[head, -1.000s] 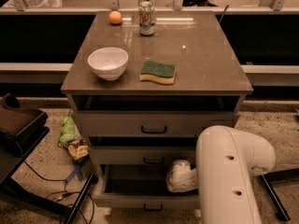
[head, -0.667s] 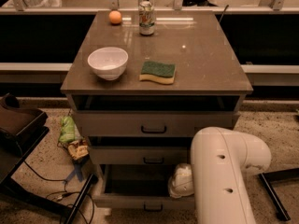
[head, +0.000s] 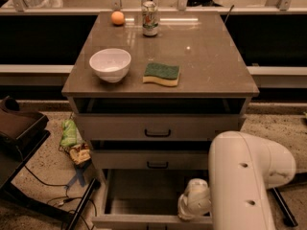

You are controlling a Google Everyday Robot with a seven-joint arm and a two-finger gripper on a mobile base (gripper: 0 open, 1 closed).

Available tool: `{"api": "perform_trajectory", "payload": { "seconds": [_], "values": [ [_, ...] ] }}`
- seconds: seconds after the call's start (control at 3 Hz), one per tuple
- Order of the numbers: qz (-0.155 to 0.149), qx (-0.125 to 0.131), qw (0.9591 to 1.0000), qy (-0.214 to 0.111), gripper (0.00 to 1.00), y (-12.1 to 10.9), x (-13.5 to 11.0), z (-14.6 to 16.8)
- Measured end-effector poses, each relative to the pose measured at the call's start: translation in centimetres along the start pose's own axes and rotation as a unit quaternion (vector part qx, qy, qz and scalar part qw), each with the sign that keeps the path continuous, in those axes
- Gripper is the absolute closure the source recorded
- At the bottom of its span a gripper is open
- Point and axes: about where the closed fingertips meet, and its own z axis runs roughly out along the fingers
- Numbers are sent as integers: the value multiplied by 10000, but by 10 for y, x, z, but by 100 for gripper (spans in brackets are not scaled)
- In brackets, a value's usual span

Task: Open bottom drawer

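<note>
The bottom drawer (head: 144, 220) stands pulled far out from the cabinet, its plain grey inside (head: 144, 190) showing and its front panel at the lower edge of the view. The middle drawer (head: 157, 161) and the top drawer (head: 157, 128) above it are each out a little, with black bar handles. My white arm (head: 249, 181) fills the lower right. Its wrist end with the gripper (head: 194, 200) sits over the right side of the bottom drawer's opening.
On the cabinet top (head: 206, 66) are a white bowl (head: 110, 64), a green-and-yellow sponge (head: 162, 74), a can (head: 150, 18) and an orange ball (head: 117, 17). Crumpled bags (head: 74, 143) and cables lie on the floor at left, beside a dark stand (head: 19, 128).
My arm has shifted slightly, the wrist end moving right and toward the camera over the drawer. The bottom drawer is pulled further out than before.
</note>
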Motion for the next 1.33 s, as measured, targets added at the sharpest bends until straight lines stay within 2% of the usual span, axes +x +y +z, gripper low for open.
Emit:
{"api": "perform_trajectory", "payload": {
  "seconds": [0.33,0.67,1.33],
  "values": [
    [155,-207,9996,-103,100,32,2,-10],
    [398,-659,9964,-339,97,94,5,-25],
    [399,-659,9965,-339,50,92,5,-27]
  ]
}}
